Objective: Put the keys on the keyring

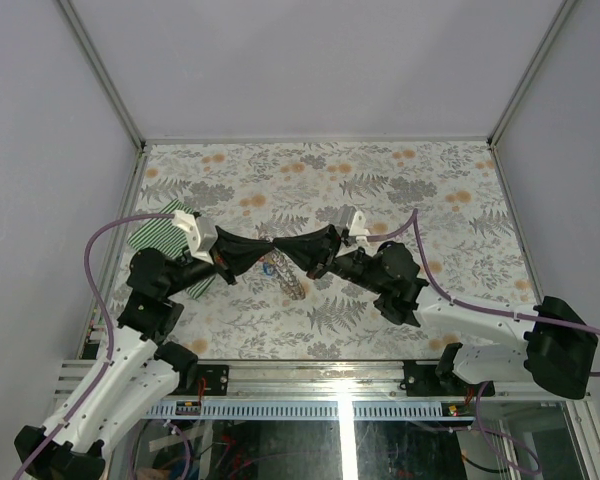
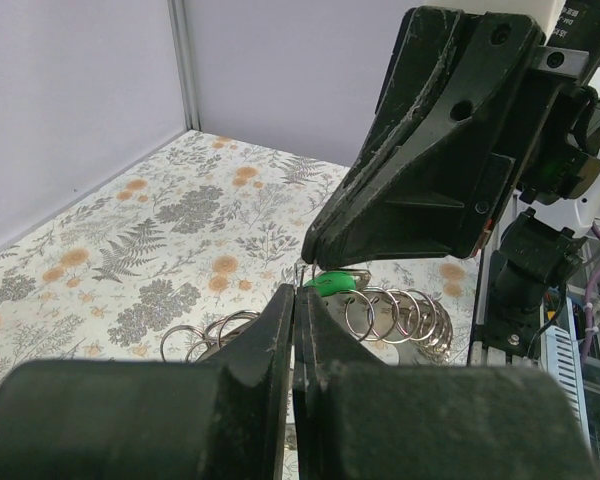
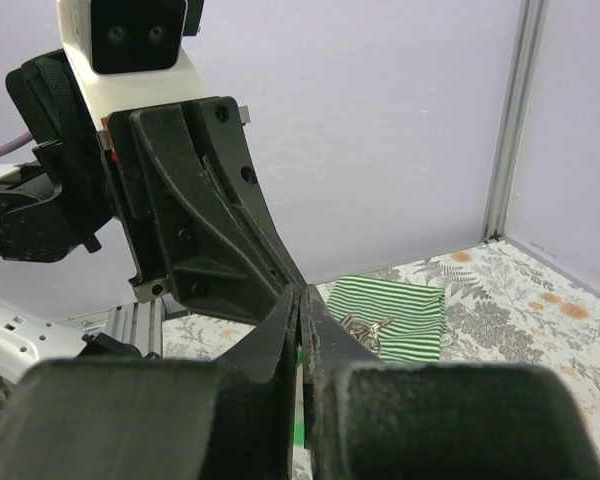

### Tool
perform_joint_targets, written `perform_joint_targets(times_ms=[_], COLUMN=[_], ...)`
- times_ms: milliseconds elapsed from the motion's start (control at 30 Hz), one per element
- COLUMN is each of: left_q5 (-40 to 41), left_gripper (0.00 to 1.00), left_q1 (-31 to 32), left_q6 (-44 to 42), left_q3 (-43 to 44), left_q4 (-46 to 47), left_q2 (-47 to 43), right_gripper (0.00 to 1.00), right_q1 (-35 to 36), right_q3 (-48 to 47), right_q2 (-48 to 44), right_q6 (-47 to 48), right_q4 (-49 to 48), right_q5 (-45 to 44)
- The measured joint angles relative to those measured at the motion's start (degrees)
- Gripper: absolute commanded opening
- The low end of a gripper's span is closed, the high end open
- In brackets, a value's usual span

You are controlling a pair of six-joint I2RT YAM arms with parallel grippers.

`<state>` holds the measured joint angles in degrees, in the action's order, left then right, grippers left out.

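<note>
the keyring (image 2: 392,314) is a string of thin grey metal rings, linked one after another like a loose coil, hanging in the air at the fingertips, above the flowered table (image 1: 380,180); from the top view it is a short pale strand (image 1: 288,274) running toward 5 o'clock from where the two arms meet

two keys show: a blue one beside the rings, and a small green key (image 2: 330,284) with a bright plastic head, above the rings, right at the spot where the fingertips come together

the left gripper (image 1: 262,250) and the right gripper (image 1: 280,250) point at each other tip to tip over the keyring, both with fingers pressed together and only a hairline slit between them; which of them pinches the green key or a ring cannot be told

the top view gives the layout but hides the green key under the black fingers; the left wrist view alone shows the green head and the separate rings, with the right gripper (image 2: 316,256) looming just above; the right wrist view shows neither clearly, but past the left gripper (image 3: 292,284) it shows the green-and-white striped cloth (image 3: 405,312) at 9 o'clock of the table, with a small metal tangle of the hanging keyring in front of it, too small to make out
</note>
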<state>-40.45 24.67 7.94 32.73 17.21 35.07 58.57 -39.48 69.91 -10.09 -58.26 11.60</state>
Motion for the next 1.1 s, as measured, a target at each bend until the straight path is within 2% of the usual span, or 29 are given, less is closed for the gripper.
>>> perform_joint_targets(times_ms=[1100], left_q5=[-0.48], left_gripper=[0.00], left_q1=[-0.63], left_q6=[0.35], left_q3=[-0.13], left_q4=[0.04], left_q2=[-0.63], right_gripper=[0.00], right_q1=[0.20], right_q3=[-0.96], right_q2=[1.22], right_q6=[-2.56], right_q4=[-0.24], right_q5=[-4.68])
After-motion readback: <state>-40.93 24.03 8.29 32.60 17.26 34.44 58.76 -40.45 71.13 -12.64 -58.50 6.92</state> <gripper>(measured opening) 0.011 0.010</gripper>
